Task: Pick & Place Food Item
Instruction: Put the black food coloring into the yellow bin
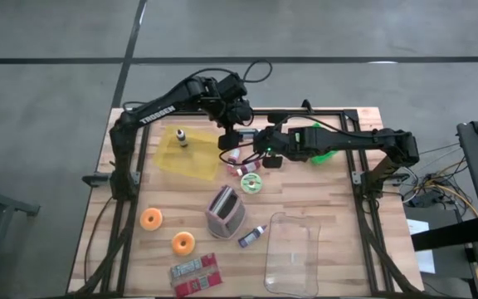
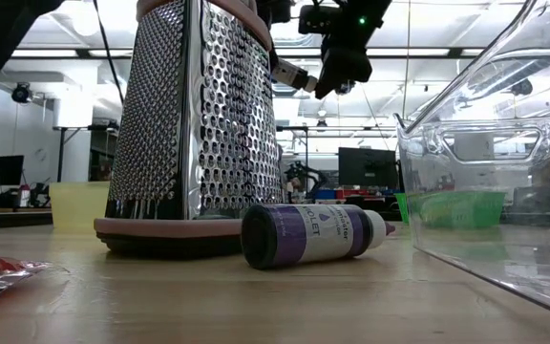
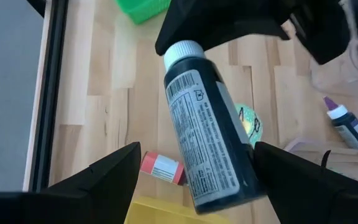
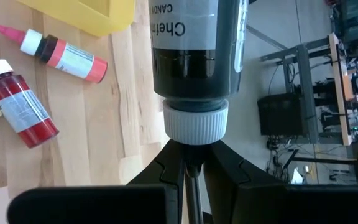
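On the worktop (image 1: 363, 241) there were two orange rings (image 1: 151, 219), one grater (image 1: 225, 212), one clear tub (image 1: 293, 252), one yellow tray (image 1: 187, 153), one green basket (image 1: 320, 154) and one red packet (image 1: 196, 274). One purple bottle (image 1: 252, 237) lay near the tub, two red bottles (image 4: 17, 102) lay beside the tray, and one dark bottle (image 3: 209, 137) hung above them.
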`<state>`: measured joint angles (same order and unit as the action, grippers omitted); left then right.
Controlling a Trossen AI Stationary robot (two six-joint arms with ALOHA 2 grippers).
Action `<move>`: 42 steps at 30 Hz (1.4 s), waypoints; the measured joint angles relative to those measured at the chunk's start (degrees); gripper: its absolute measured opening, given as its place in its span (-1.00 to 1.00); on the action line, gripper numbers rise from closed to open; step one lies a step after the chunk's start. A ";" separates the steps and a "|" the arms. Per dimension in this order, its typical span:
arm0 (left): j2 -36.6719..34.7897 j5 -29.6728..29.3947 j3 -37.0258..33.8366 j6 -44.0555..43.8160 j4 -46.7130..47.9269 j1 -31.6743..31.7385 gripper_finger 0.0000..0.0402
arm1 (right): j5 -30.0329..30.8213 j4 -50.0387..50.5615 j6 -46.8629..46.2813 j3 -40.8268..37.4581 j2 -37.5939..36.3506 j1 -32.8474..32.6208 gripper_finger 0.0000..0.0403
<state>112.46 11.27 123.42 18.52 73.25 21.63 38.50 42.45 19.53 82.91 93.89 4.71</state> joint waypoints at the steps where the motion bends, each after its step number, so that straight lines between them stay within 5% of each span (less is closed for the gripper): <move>1: 0.17 -0.11 0.00 0.16 0.16 0.00 0.57 | -0.01 -0.04 0.01 0.00 0.00 0.00 -0.85; 14: 1.01 -3.63 0.10 1.06 0.34 0.00 0.48 | -1.09 -2.86 1.59 0.00 0.00 0.02 -0.85; 24: 1.01 -3.78 0.20 2.33 0.86 0.00 -0.37 | -1.19 -3.19 1.13 0.00 -0.01 0.02 -0.85; 30: 0.86 -4.04 0.20 3.83 1.46 0.02 -0.38 | -1.25 -4.39 0.76 -0.02 0.00 0.00 -0.84; 42: -0.47 -9.32 0.02 4.00 3.28 0.32 -0.38 | -2.74 -5.47 -1.83 0.00 -0.11 -0.11 -0.50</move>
<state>111.99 1.95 123.44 22.52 76.53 21.95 35.76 36.97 17.70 82.91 93.78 4.60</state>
